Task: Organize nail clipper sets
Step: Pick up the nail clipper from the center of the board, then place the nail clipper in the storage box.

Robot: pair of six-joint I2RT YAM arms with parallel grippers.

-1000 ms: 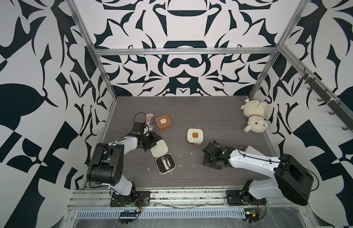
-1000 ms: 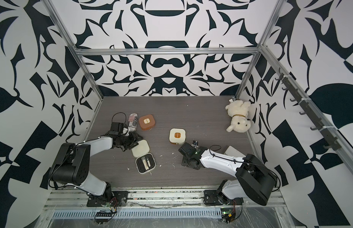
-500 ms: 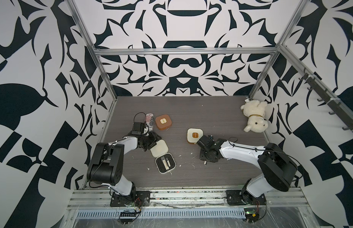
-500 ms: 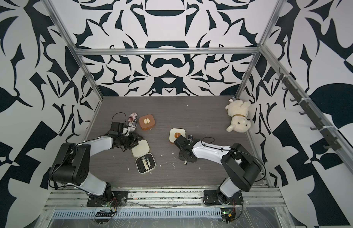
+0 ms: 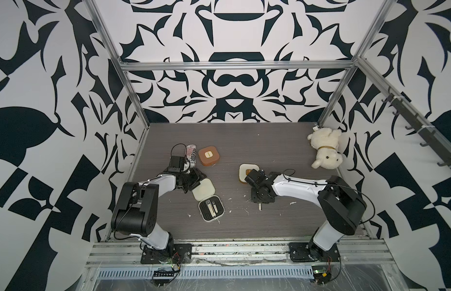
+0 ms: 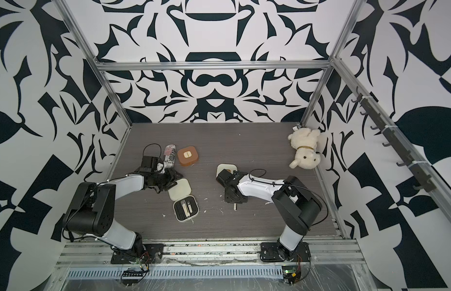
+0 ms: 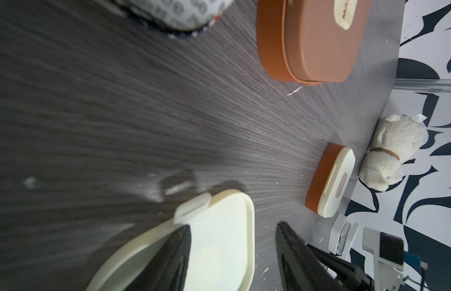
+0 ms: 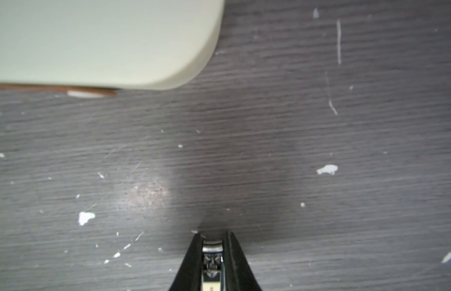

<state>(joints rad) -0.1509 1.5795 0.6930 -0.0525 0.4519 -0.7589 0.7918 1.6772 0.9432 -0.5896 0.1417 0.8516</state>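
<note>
An open cream case lies near the left arm, with clippers in its black insert and its lid folded flat. My left gripper is open, one finger over the lid and the other beside it on the table. A closed brown case sits further back. A closed cream-topped case sits mid-table, also in the right wrist view. My right gripper points down at the table just in front of it, shut on a small metal nail clipper, whose end pokes out in a top view.
A striped, patterned item lies beside the brown case, behind the left wrist. A white plush dog sits at the back right by the wall. White flecks litter the dark table. Patterned walls enclose three sides.
My right gripper has closed on the nail clipper, and its arm has swung in over the table beside the cream-topped case. The left arm has not moved.
</note>
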